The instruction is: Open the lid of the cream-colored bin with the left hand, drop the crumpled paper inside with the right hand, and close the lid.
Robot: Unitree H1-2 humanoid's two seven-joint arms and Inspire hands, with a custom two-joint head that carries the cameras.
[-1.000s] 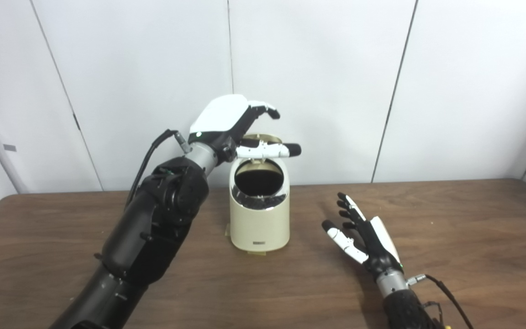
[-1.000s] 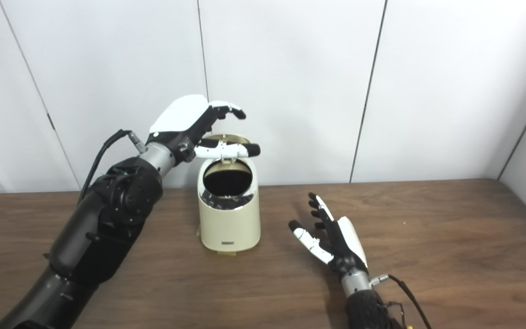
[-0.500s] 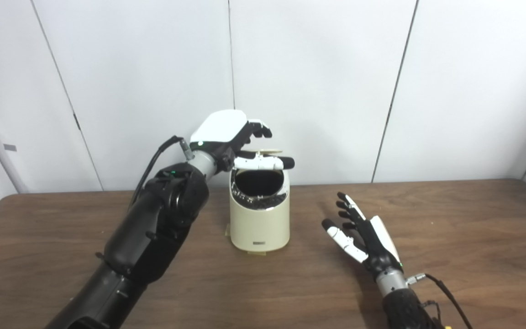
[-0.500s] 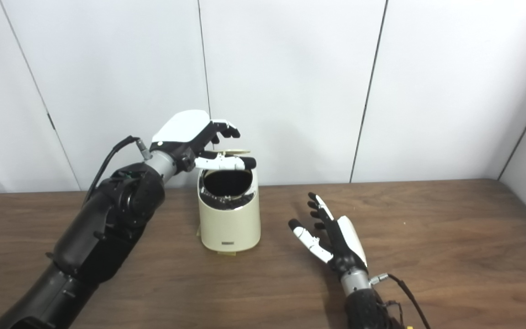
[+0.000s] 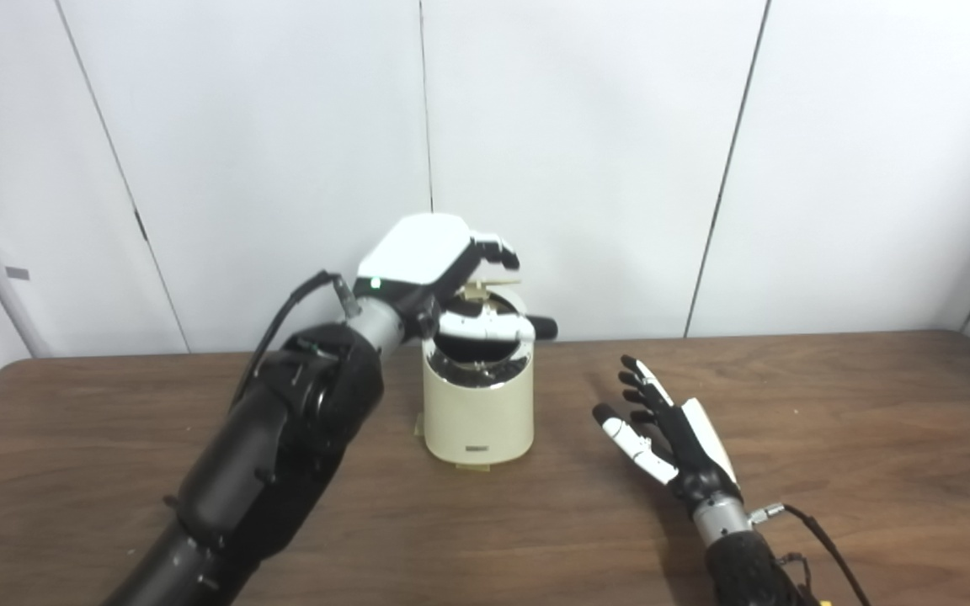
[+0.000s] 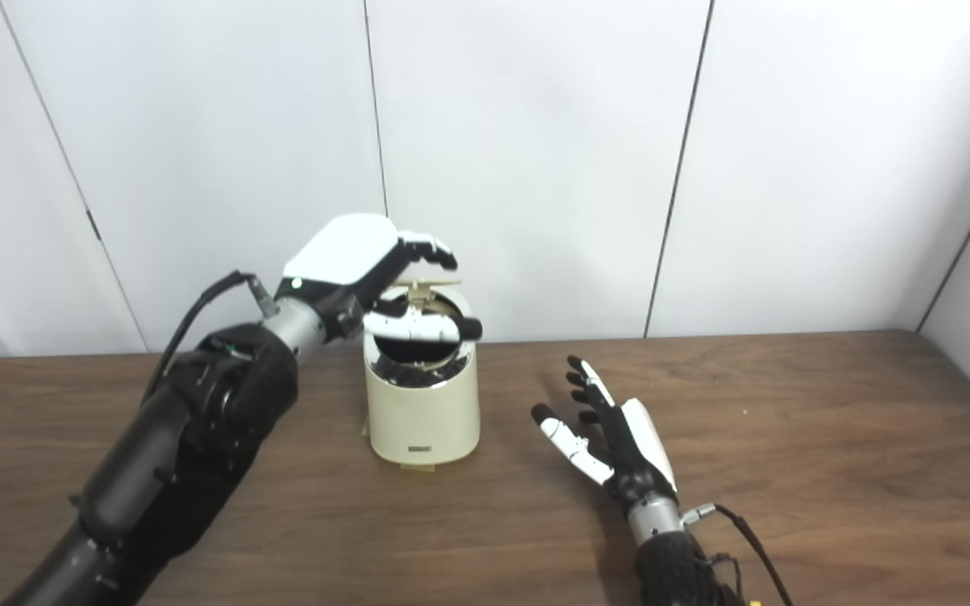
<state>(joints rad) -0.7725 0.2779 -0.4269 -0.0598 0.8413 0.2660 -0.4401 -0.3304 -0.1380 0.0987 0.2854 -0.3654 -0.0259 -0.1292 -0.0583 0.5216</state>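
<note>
Cream-colored bin (image 5: 477, 412) stands upright on the brown wooden worktop (image 5: 872, 438), toward the far edge and left of centre, close to the white panelled wall (image 5: 603, 151). Small label at the foot of its front face; too small to read. A small pale tab sticks out at the bin's lower left, touching the worktop.

Mouth of the bin is dark inside, with a shiny rim. Lid (image 6: 423, 284) is hinged at the back and stands partly raised, tilted over the opening, seen nearly edge-on. Crumpled paper: not visible anywhere on the worktop; interior too dark to tell what lies in it.

Left hand (image 5: 443, 273) is above the bin's mouth, white back of the hand upward. Its fingers (image 5: 495, 250) curl down over the lid's upper edge and seem to touch it; thumb reaches across in front of the opening. Fingers bent but apart, not wrapped around anything. Left arm, black, runs from the bottom-left edge up to the bin's left side.

Right hand (image 5: 670, 438) is above the worktop to the right of the bin, apart from it, palm turned toward the bin, fingers spread wide and holding nothing. Its wrist cable trails toward the near edge.
</note>
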